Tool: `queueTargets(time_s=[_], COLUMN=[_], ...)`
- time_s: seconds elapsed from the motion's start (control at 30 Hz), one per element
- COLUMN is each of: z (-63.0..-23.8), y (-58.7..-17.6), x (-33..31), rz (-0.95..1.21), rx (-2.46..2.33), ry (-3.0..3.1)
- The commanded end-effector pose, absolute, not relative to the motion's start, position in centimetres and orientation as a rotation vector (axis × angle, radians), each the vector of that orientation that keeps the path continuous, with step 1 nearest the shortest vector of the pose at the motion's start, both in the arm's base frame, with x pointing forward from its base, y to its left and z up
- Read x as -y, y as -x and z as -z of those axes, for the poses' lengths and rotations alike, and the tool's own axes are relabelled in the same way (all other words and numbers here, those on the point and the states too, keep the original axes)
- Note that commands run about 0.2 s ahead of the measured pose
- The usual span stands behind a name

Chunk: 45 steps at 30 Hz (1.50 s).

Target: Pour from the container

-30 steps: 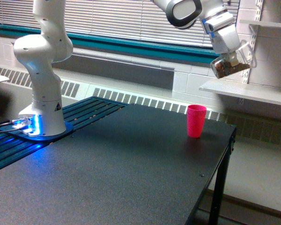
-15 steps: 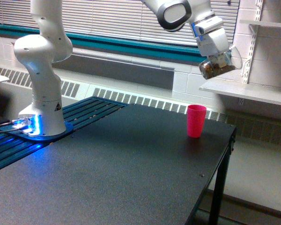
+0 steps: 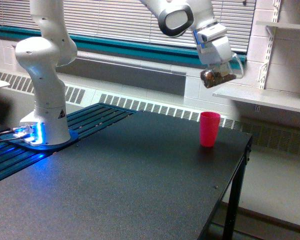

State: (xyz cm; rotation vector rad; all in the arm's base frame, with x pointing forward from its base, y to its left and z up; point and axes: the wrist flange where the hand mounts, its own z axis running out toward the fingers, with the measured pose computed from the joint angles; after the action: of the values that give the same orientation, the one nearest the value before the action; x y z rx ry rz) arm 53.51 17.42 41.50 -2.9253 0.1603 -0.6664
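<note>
Exterior view: dark speckled table (image 3: 130,180), pink cup (image 3: 209,129), window blinds (image 3: 115,20).

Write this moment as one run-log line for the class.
phase: pre-pour | end effector: shut on clear container, tilted, brown contents inside | pink cup: upright on table, below container | spill: none seen

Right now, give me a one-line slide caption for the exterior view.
Claw holds the tilted clear container of brown contents above the pink cup on the black table.

White arm's pincer (image 3: 221,65) gripping tilted clear container (image 3: 219,76) of brown contents, above pink cup (image 3: 209,129), black table (image 3: 130,175)
</note>
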Motion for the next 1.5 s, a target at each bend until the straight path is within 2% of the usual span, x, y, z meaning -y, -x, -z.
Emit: queueTargets(time_s=[0.03,0.87,1.5], z=[-40.5,-36.3,-30.5], y=[-52.3,-49.0,-45.1], x=[-20.0,-22.0,-24.9], rz=[0.649,0.533,0.416], rx=[-0.030,0.080,0.154], ry=[2.930,2.995,3.068])
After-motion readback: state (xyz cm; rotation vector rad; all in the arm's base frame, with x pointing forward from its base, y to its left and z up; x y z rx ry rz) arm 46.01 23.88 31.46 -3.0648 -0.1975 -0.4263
